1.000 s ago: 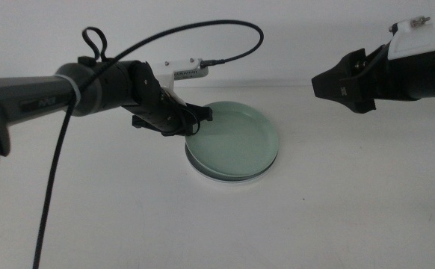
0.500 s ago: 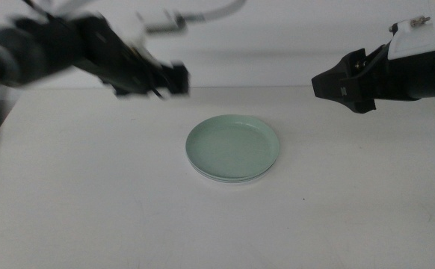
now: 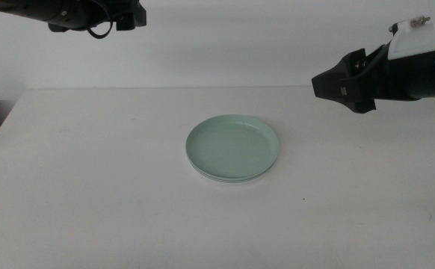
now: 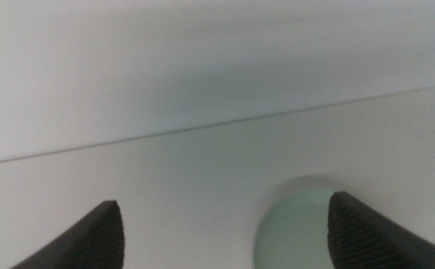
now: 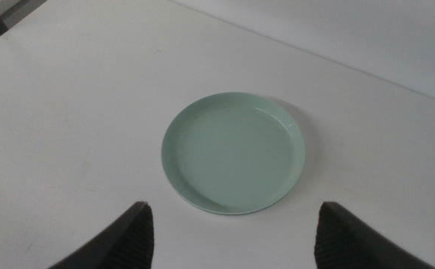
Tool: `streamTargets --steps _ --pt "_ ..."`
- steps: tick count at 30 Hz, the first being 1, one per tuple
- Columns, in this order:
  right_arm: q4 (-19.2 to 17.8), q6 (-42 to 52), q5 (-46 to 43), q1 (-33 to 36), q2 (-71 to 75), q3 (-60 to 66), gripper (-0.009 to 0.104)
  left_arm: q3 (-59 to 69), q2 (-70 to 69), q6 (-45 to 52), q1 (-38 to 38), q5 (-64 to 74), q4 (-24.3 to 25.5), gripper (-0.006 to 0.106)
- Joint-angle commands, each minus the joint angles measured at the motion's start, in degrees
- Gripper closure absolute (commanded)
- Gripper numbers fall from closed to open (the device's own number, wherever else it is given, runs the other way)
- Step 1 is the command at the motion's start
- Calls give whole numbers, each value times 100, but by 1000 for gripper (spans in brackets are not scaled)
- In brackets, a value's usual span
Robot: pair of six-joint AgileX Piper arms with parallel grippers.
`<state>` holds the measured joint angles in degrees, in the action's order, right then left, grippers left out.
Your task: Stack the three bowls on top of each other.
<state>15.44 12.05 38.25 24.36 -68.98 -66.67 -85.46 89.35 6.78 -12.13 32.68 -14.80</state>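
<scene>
Mint green bowl (image 3: 233, 146) tops the stack at mid-table (image 3: 90, 187), nested rims barely showing below, so we judge stacking finished. Our left gripper (image 4: 221, 232) hangs high, jaws released; our right gripper (image 5: 232, 232) waits apart, spread and empty.

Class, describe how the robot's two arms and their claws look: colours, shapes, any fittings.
Both arms are black. The right claw ends a blocky dark housing with a white box on top. The left claw is dark too. In the wrist views each claw shows two dark, tapering jaws.
</scene>
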Motion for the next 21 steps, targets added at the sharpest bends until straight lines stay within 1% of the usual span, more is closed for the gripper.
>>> streamTargets --steps 1,3,7,11,14,16,18,21 --pt "12 71 -334 11 134 -126 41 -175 -314 -5 11 -129 -11 -4" --pt "12 71 -334 11 134 -126 41 -175 -360 -5 11 11 26 -4" --pt "12 47 -626 11 94 -126 41 -162 -420 -80 11 264 133 -4" --pt "-185 38 -975 -214 65 -159 41 -162 -496 -113 13 450 334 -4" --pt "-129 -230 -893 -822 29 -359 41 -162 -595 -369 18 683 840 -4" --pt "-99 -169 -764 -1361 37 -456 41 -162 -691 -872 95 839 1174 -4" --pt "5 -8 -481 -1845 121 -496 41 -141 -828 -1047 183 935 1297 -4" --pt "226 383 -138 -2331 406 -327 41 181 -1229 -916 181 778 1369 -4"
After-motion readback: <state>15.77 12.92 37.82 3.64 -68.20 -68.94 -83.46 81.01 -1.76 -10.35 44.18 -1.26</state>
